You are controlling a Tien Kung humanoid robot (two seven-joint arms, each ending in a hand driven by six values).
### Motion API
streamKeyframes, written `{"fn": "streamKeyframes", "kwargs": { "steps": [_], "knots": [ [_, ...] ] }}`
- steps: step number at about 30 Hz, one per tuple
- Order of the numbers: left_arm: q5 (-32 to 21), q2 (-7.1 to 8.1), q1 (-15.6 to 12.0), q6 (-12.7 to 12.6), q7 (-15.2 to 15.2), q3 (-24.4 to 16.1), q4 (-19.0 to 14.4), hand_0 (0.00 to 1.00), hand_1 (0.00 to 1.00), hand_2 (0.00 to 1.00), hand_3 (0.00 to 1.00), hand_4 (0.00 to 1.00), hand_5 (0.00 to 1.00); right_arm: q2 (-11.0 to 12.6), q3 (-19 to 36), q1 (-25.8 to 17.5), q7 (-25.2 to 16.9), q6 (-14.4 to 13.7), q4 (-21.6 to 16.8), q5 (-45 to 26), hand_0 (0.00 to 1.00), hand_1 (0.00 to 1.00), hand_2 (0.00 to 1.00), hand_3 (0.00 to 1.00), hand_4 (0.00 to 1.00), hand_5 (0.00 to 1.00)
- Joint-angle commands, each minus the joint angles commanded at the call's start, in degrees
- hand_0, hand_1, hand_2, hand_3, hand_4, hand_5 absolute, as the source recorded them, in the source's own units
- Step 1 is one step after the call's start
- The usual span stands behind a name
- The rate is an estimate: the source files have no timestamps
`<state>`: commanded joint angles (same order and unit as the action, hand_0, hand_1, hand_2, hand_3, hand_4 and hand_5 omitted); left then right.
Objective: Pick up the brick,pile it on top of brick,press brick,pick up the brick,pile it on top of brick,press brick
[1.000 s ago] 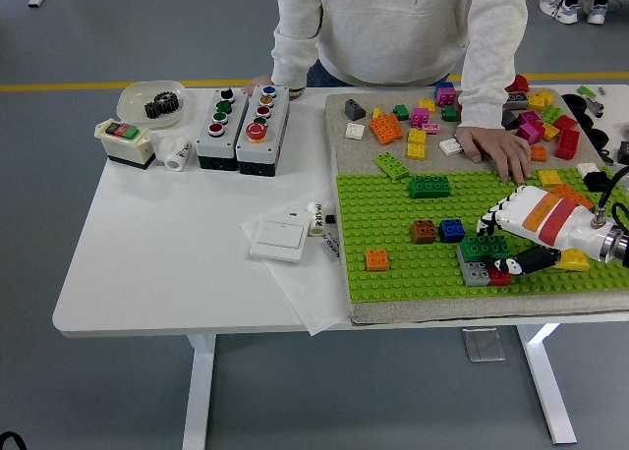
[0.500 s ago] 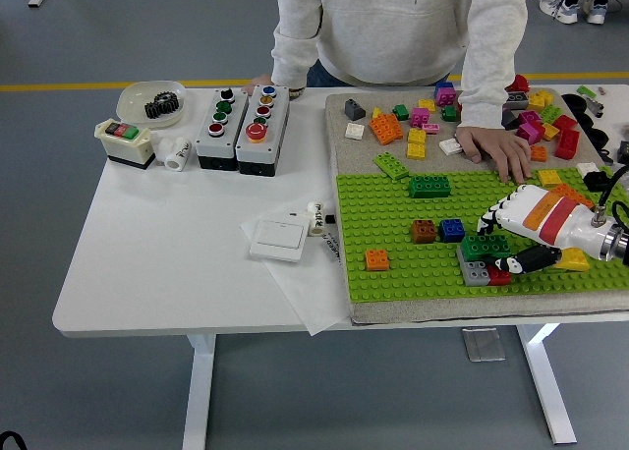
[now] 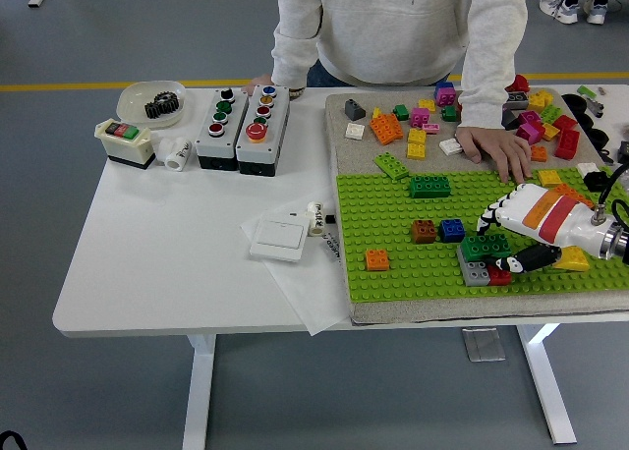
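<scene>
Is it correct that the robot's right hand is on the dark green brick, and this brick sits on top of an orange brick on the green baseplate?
Not quite. In the head view, the right hand is on the dark green brick, but that brick sits on a grey brick, not an orange one. The stack does stand on the green baseplate.

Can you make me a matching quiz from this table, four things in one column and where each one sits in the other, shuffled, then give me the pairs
Things:
1. orange brick
2. black gear
3. right hand
4. person's hand

Places:
A. in the white dish at the table's far left
B. alone near the green baseplate's near left corner
C. flat on the mat beside the loose bricks
D. on the dark green brick stacked on the grey one

Pairs: 1-B, 2-A, 3-D, 4-C
</scene>
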<state>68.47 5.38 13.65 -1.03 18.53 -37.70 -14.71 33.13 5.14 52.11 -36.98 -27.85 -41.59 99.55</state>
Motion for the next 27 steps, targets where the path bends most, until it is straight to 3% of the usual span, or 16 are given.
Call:
{"fn": "streamKeyframes", "kwargs": {
  "steps": [27],
  "knots": [
    [1.07,-0.02,-0.60,0.09,0.16,-0.63,0.05,0.769,0.755,0.756,0.595,0.660,0.597,0.46,1.12,-0.58,0.00,1.20,-1.29,0.70,0.356,0.516,0.644,0.666,0.812,0.388]
  ]
}}
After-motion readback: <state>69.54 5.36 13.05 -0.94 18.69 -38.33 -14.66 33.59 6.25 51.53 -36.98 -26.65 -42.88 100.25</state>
